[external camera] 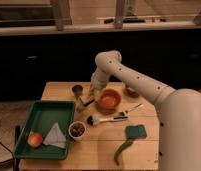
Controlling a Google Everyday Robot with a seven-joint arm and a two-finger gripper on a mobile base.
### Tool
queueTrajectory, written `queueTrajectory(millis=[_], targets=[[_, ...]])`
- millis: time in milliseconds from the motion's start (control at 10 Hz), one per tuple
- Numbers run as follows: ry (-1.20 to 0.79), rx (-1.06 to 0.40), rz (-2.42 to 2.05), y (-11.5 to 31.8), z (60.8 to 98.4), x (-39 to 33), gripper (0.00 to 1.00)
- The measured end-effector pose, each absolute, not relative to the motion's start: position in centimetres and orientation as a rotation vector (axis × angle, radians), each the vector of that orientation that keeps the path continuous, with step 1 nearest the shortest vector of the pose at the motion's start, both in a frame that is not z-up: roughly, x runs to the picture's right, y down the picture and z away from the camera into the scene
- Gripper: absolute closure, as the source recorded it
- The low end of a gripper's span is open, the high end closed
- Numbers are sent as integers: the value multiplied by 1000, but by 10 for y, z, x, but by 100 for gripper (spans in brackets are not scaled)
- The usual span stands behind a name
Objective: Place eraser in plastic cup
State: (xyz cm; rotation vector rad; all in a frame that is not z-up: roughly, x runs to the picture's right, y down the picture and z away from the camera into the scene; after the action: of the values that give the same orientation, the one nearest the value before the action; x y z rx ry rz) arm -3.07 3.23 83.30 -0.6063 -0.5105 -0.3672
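Observation:
The gripper (89, 97) hangs from the white arm at the table's back left, just left of the orange bowl (109, 99). It sits right over the pale yellow-green plastic cup (83, 103), which it partly covers. The eraser does not show anywhere on the table. It is hidden at the gripper or behind it.
A dark cup (77, 90) stands just behind the plastic cup. A green tray (40, 116) at the left holds a round fruit (34, 139) and a cloth (56, 135). A white bowl of dark contents (77, 130), a brush (106, 119), a spoon (134, 107), a green sponge (136, 131) and a green pepper (122, 150) lie in front.

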Motion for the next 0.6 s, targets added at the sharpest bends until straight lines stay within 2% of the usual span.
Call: queueTrajectory(millis=[600], targets=[[-538,-646,-338,26,855,-58,99]])
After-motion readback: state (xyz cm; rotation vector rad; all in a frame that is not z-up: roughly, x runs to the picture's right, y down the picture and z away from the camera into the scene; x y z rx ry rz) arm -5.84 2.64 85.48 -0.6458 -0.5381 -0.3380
